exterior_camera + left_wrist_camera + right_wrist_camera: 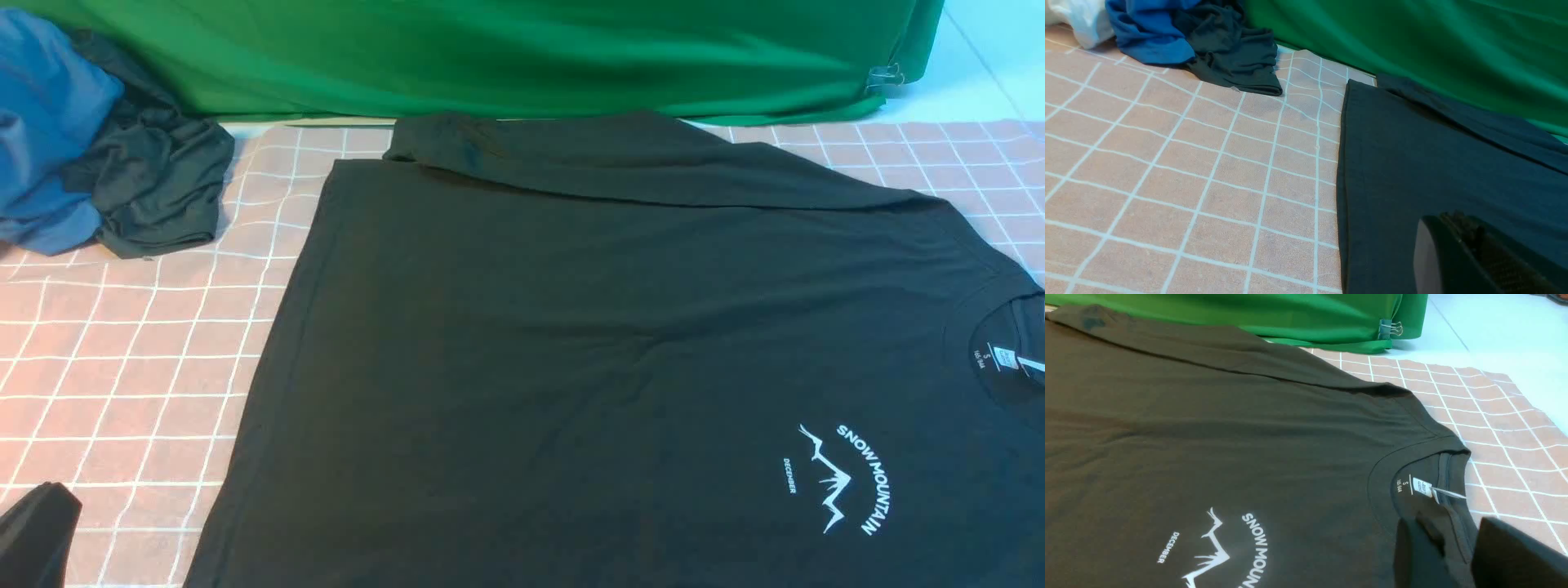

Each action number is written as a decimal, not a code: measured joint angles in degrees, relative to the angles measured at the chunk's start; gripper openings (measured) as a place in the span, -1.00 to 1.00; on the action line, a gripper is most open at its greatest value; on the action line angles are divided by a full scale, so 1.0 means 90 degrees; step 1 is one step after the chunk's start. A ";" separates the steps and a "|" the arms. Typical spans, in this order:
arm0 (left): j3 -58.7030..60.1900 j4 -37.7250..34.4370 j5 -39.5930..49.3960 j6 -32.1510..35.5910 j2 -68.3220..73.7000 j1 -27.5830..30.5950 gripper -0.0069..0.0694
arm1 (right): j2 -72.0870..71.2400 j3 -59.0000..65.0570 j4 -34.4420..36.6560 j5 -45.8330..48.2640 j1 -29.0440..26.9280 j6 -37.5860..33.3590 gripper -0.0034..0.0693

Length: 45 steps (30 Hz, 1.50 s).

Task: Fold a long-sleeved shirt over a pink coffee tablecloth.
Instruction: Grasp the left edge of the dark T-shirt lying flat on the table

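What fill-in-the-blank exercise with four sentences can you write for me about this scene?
1. The shirt lies on a ____ tablecloth with a white grid.
2. The print on the shirt reads SNOW ____.
3. The backdrop behind the shirt is ____.
4. Inside the collar, the printed size letter is ____.

Missing words: pink; MOUNTAIN; green; S.

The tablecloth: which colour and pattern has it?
The tablecloth is pink with a white grid; left wrist view.
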 joint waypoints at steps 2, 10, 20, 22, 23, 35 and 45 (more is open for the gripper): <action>0.0000 0.0000 0.0000 0.0000 0.0000 0.0000 -0.78 | 0.0000 0.0000 0.0000 0.0000 0.0000 0.0000 -0.23; 0.0000 0.0000 0.0000 0.0000 0.0000 0.0000 -0.78 | 0.0000 0.0000 0.0000 0.0000 0.0000 0.0000 -0.23; 0.0000 0.0000 -0.0002 0.0009 0.0000 0.0000 -0.78 | 0.0000 0.0000 0.0000 0.0000 0.0000 0.0000 -0.23; 0.0000 0.0000 -0.0002 0.0009 0.0000 0.0000 -0.78 | 0.0000 0.0000 0.0000 0.0000 0.0000 0.0000 -0.23; 0.0000 0.0000 -0.0002 0.0003 0.0000 0.0000 -0.78 | 0.0000 0.0000 0.0000 0.0000 0.0000 0.0000 -0.23; 0.0000 0.0000 -0.0020 0.0003 0.0000 0.0000 -0.78 | 0.0000 0.0000 0.0000 0.0000 0.0000 0.0000 -0.23; 0.0000 -0.1661 -0.1414 -0.0669 0.0000 0.0000 -0.78 | 0.0000 0.0000 0.1231 -0.1278 0.0000 0.1610 -0.23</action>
